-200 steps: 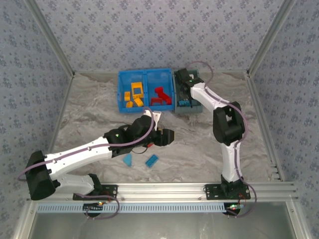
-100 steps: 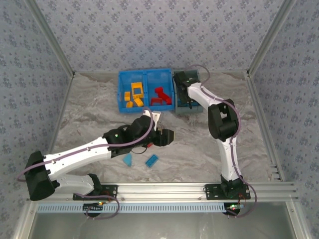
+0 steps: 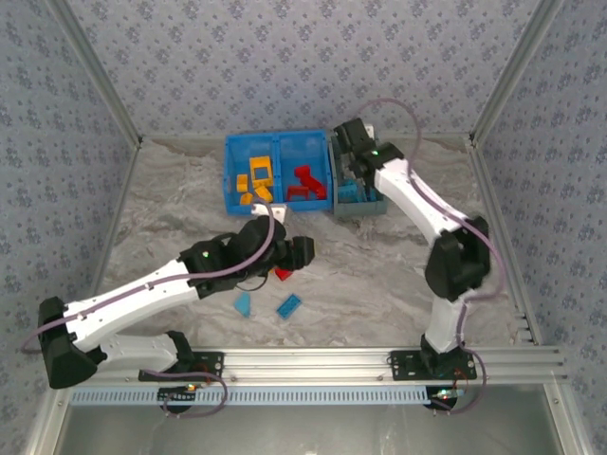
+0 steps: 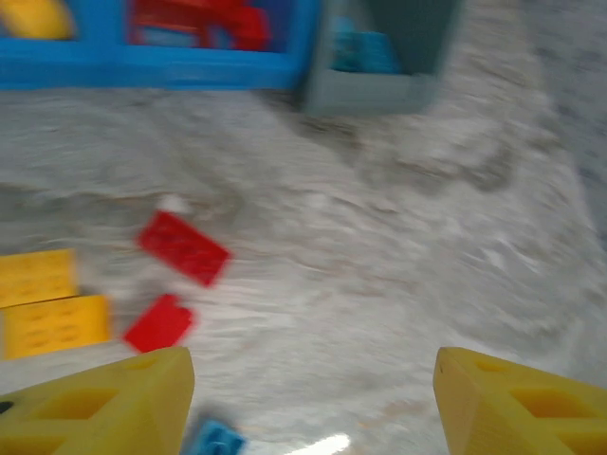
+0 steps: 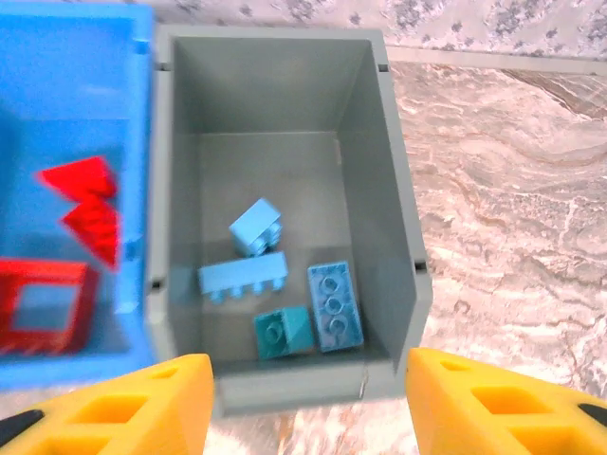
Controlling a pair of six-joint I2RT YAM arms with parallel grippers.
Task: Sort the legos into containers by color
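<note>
The bright blue bin [image 3: 230, 175] holds orange-yellow legos [image 3: 256, 182] in its left compartment and red legos [image 3: 305, 182] in its right one. Beside it, the grey bin [image 5: 375, 142] contains several light blue legos [image 5: 334, 305]. My right gripper [image 5: 308, 408] hovers open above the grey bin's near wall, holding nothing. My left gripper [image 4: 313, 408] is open and empty over the table. Ahead and to its left lie two red bricks [image 4: 183, 247], two yellow bricks [image 4: 43, 301] and a light blue brick [image 4: 213, 441]. Two light blue legos [image 3: 289, 304] rest near the front.
The marbled table [image 3: 379, 275] is walled by patterned panels. A metal rail [image 3: 313, 360] with both arm bases runs along the near edge. The left arm [image 3: 142, 289] stretches diagonally across the left half, and the right arm's elbow [image 3: 460, 265] stands at the right.
My left gripper has shifted left and slightly back. The right arm has swung its elbow out to the right and lifted its gripper higher over the grey bin, uncovering more of the blue bricks inside.
</note>
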